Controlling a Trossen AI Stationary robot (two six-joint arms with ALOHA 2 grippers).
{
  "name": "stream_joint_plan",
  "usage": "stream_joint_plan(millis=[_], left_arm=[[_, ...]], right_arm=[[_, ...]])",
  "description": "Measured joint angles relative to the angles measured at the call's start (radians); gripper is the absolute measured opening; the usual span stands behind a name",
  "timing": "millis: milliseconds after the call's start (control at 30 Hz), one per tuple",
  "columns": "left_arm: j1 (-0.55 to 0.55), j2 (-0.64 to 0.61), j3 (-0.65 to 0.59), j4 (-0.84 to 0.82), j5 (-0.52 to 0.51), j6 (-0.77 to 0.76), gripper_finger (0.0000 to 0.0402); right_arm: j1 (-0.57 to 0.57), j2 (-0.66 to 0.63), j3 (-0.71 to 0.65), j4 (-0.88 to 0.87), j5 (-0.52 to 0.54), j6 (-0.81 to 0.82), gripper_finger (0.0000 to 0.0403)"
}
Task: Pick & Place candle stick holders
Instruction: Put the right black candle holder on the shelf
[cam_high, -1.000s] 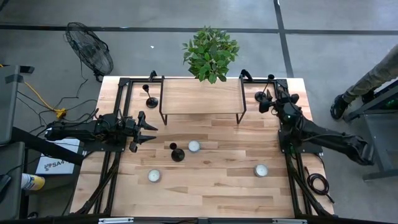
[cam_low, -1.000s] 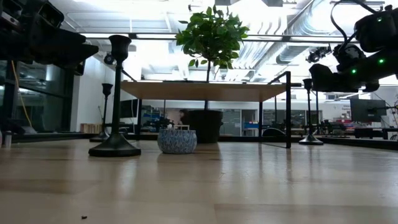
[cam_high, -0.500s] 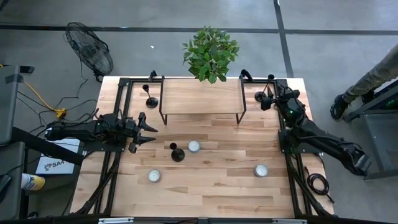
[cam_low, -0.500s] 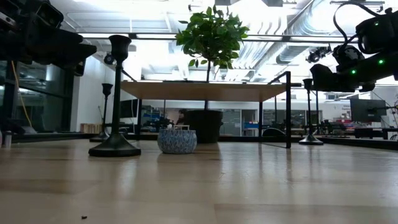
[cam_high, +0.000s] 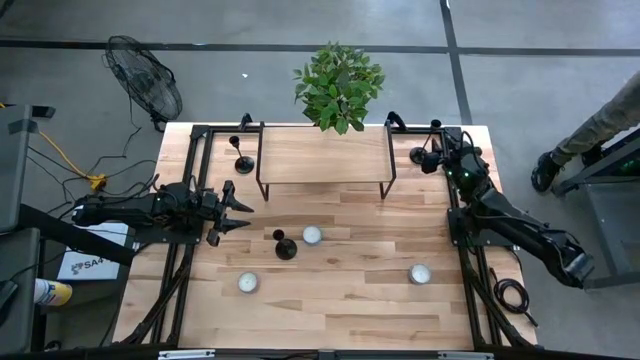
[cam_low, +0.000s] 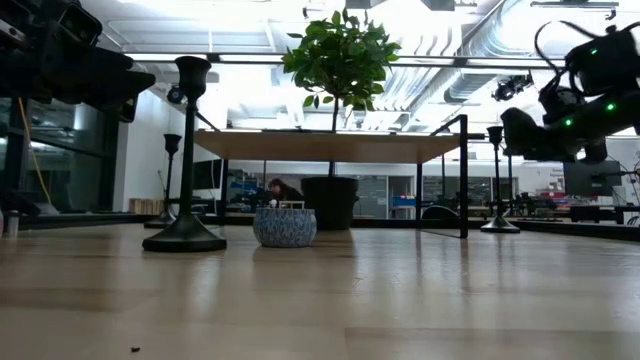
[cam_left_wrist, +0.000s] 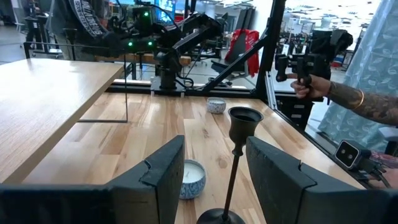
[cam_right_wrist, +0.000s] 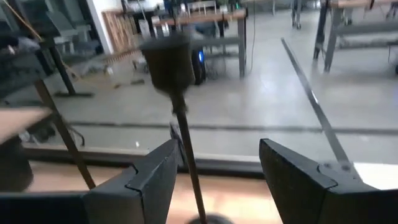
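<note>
Three black candle stick holders stand on their round bases. One is at the far left (cam_high: 243, 160), one mid-table (cam_high: 285, 246) and one at the far right (cam_high: 420, 152). My right gripper (cam_high: 431, 162) is open and level beside the far right holder. In the right wrist view that holder's stem (cam_right_wrist: 186, 149) stands between the open fingers, close to one of them, and its cup (cam_right_wrist: 166, 59) is above them. I see no touch. My left gripper (cam_high: 238, 212) waits open at the left, facing the middle holder (cam_left_wrist: 238, 155).
A raised wooden shelf (cam_high: 322, 155) on a black frame spans the far side, with a potted plant (cam_high: 338, 85) behind it. Three white candles (cam_high: 312, 235) (cam_high: 248, 283) (cam_high: 420, 273) sit on the table. A person's leg (cam_high: 600, 120) is off the right edge.
My right arm has swung toward the table's far edge, bringing its gripper closer to the far right holder, and the wrist has rolled a little. The gap between its fingers looks the same. The holders have not moved.
</note>
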Motion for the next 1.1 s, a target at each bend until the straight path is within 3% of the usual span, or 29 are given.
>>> stream_joint_plan(millis=[200,500,1100], left_arm=[[0.0,0.0,0.0,-0.001,0.0,0.0,0.017],[0.0,0.0,0.0,-0.005,-0.038,0.0,0.017],[0.0,0.0,0.0,-0.004,-0.05,0.0,0.017]], right_arm=[[0.0,0.103,0.0,0.01,-0.034,-0.008,0.022],[0.0,0.248,0.0,0.157,-0.069,-0.067,0.022],[0.0,0.454,0.0,0.43,-0.016,-0.077,0.022]])
